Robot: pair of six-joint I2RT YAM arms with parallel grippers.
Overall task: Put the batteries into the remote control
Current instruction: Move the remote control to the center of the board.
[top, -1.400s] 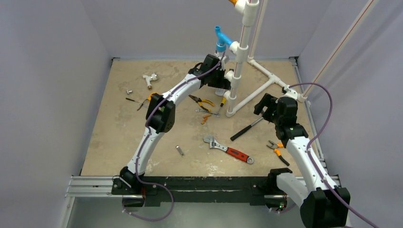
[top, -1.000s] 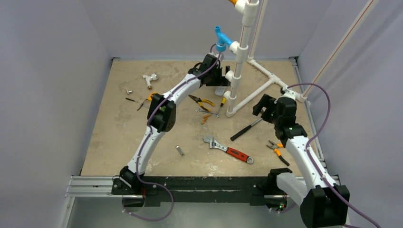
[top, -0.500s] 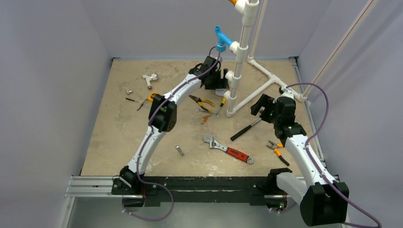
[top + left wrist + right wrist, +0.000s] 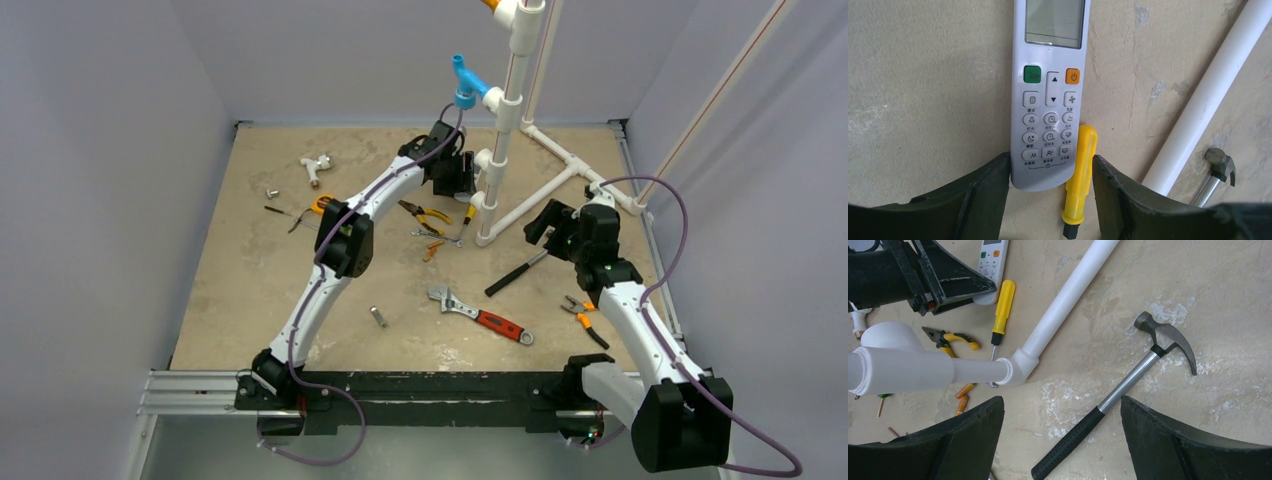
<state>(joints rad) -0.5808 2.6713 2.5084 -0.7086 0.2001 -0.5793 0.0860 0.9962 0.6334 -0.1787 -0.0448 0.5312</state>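
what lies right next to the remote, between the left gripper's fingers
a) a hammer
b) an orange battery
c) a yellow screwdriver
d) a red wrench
c: the left wrist view shows the screwdriver lying along the remote, on its right as seen there, with both between the fingers of the left gripper.

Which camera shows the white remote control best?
The left wrist view: the remote control lies face up, display and buttons legible, between the fingers of the left gripper. The right wrist view catches only its button end. In the top view the left arm hides it.
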